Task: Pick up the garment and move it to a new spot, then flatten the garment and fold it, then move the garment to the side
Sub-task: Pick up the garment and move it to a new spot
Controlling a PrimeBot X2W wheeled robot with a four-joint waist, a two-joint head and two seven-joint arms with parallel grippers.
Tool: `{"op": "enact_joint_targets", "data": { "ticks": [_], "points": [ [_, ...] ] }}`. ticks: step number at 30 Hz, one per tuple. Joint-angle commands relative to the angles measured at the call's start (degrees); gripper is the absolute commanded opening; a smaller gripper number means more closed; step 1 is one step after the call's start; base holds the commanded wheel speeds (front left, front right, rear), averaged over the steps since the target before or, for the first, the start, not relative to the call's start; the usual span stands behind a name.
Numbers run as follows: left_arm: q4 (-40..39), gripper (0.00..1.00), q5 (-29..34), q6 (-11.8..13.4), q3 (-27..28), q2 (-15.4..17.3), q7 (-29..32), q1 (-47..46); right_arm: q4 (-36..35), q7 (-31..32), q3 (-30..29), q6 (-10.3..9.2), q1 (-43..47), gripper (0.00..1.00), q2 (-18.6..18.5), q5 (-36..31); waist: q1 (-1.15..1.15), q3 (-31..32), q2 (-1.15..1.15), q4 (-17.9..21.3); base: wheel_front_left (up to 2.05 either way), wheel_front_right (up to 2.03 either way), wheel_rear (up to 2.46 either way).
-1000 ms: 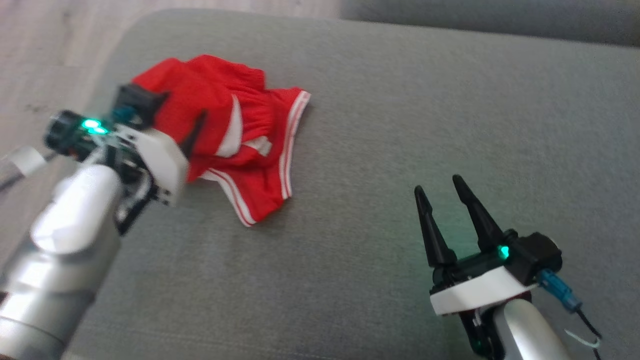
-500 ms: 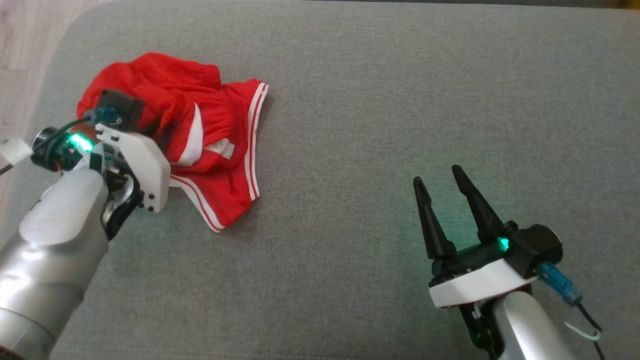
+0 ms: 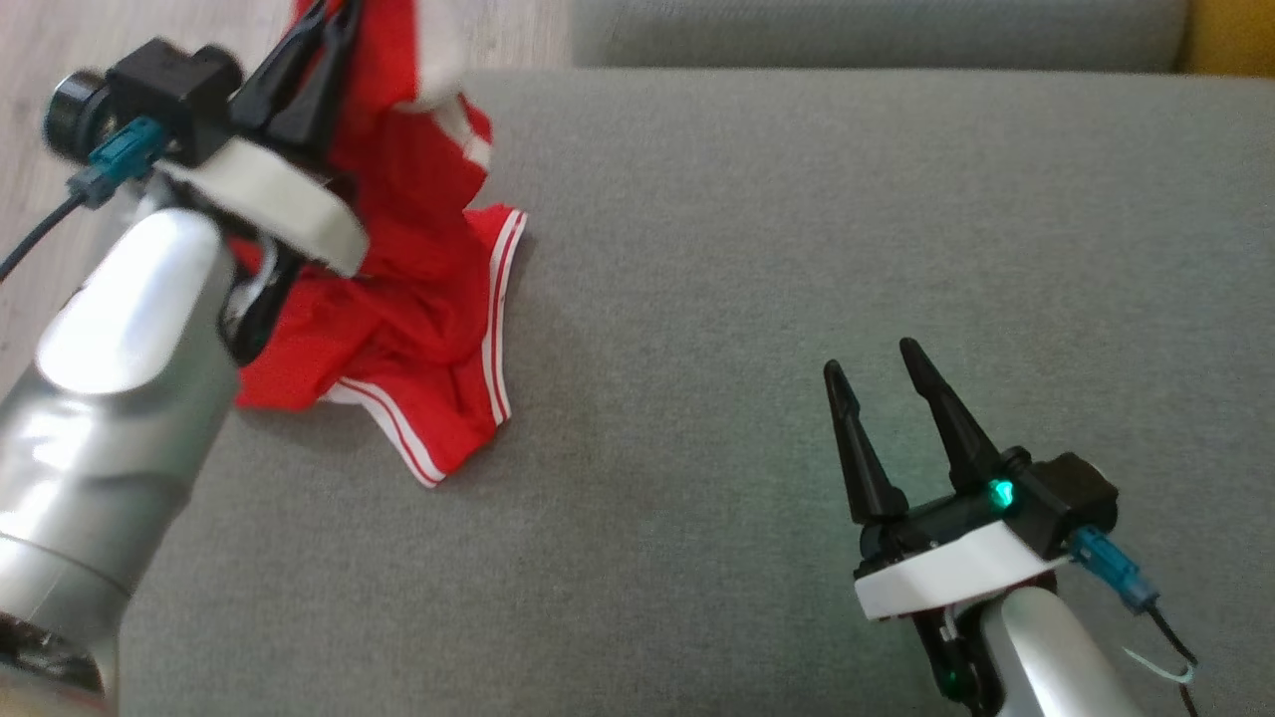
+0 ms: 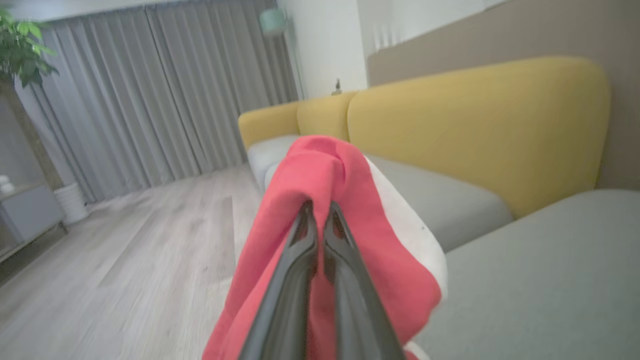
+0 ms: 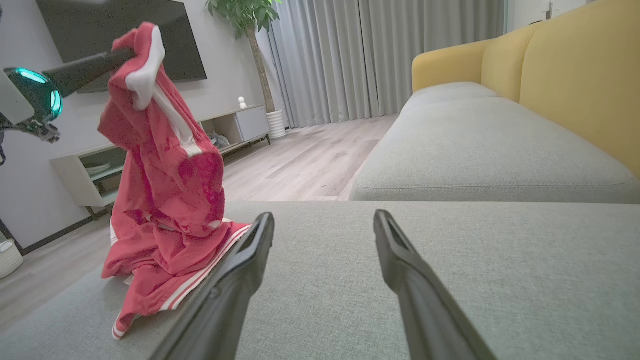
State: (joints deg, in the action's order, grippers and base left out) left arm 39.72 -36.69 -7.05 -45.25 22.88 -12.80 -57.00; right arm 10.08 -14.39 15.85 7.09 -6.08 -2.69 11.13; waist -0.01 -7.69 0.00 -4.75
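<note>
The garment [image 3: 418, 299] is a pair of red shorts with white stripes at the left end of the grey sofa seat [image 3: 797, 249]. My left gripper [image 3: 334, 15] is shut on its upper edge and holds it up, while the lower part still lies bunched on the cushion. In the left wrist view the fingers [image 4: 320, 205] are pinched together in the red cloth of the garment [image 4: 320, 170]. The right wrist view shows the garment [image 5: 165, 170] hanging from the left gripper [image 5: 131, 52]. My right gripper [image 3: 872, 360] hovers open and empty over the seat at the lower right, far from the garment.
A second grey seat cushion [image 5: 475, 150] and yellow backrests [image 4: 475, 115] lie beyond the seat. Wooden floor [image 5: 300, 160] runs past the seat's left edge, with a low TV stand [image 5: 240, 122], a potted plant [image 5: 245, 15] and grey curtains [image 4: 150, 100].
My left gripper has shut on the garment and risen, pulling its upper part off the cushion. The right gripper has kept its place. The head camera has shifted.
</note>
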Motion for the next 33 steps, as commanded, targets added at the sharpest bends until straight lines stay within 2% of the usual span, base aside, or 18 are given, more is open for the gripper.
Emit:
{"op": "enact_joint_targets", "data": {
  "ticks": [1,7,12,18,22,23,24,25,29,33],
  "points": [
    [-2.8,0.0,0.5,0.5,2.9,1.5,-1.0,-4.1,-1.6,-0.6,1.4,0.4,-0.1,1.0,-0.2,0.4,0.01,1.5,0.0,0.8,0.0,0.0,0.0],
    [-11.3,0.0,0.4,1.1,4.0,-0.9,-1.9,-3.6,-1.8,-0.6,2.3,0.4,0.6,1.0,-0.2,1.3,0.01,3.3,0.0,3.9,0.0,0.0,0.0],
    [-15.5,0.0,-0.2,2.0,3.1,-3.2,-0.8,-2.9,-2.3,-0.6,3.3,0.4,0.4,1.0,-0.2,2.1,0.01,3.0,0.0,8.9,0.0,0.0,0.0],
    [-15.8,0.0,-0.3,3.2,1.4,-7.0,0.8,-3.4,-3.7,-0.6,5.7,0.4,-1.1,1.0,-0.2,3.5,0.01,0.5,0.0,16.8,0.0,0.0,0.0],
    [-13.6,0.0,-0.6,3.1,0.4,-10.2,1.1,-5.1,-4.7,-0.6,7.1,0.4,-2.0,1.0,-0.2,4.4,0.01,-1.9,0.0,21.4,0.0,0.0,0.0],
    [-12.9,0.06,-0.4,3.0,0.2,-10.8,1.0,-5.7,-4.9,-0.6,7.5,0.4,-2.2,1.0,-0.2,4.6,0.01,-2.5,0.0,22.5,0.0,0.0,0.0],
    [-12.3,0.48,-0.1,2.8,-0.2,-11.5,0.8,-6.2,-5.1,-0.6,7.6,0.4,-2.4,1.0,-0.2,4.8,0.01,-3.0,0.0,23.2,0.0,0.0,0.0],
    [-11.6,1.0,-0.1,2.6,-0.6,-12.2,0.7,-6.6,-5.2,-0.6,7.7,0.4,-2.4,1.0,-0.2,5.0,0.01,-3.3,0.0,23.8,0.0,0.0,0.0],
    [-8.8,1.0,0.6,1.8,-1.8,-13.8,-0.1,-7.8,-5.5,-0.6,7.5,0.4,-2.6,1.0,-0.2,5.4,0.01,-3.9,0.0,24.7,0.0,0.0,0.0],
    [-6.7,1.0,0.8,1.2,-2.2,-13.6,-1.0,-7.5,-5.4,-0.6,6.2,0.4,-2.6,1.0,-0.2,5.1,0.01,-3.5,0.0,23.4,0.0,0.0,0.0]
  ]
}}
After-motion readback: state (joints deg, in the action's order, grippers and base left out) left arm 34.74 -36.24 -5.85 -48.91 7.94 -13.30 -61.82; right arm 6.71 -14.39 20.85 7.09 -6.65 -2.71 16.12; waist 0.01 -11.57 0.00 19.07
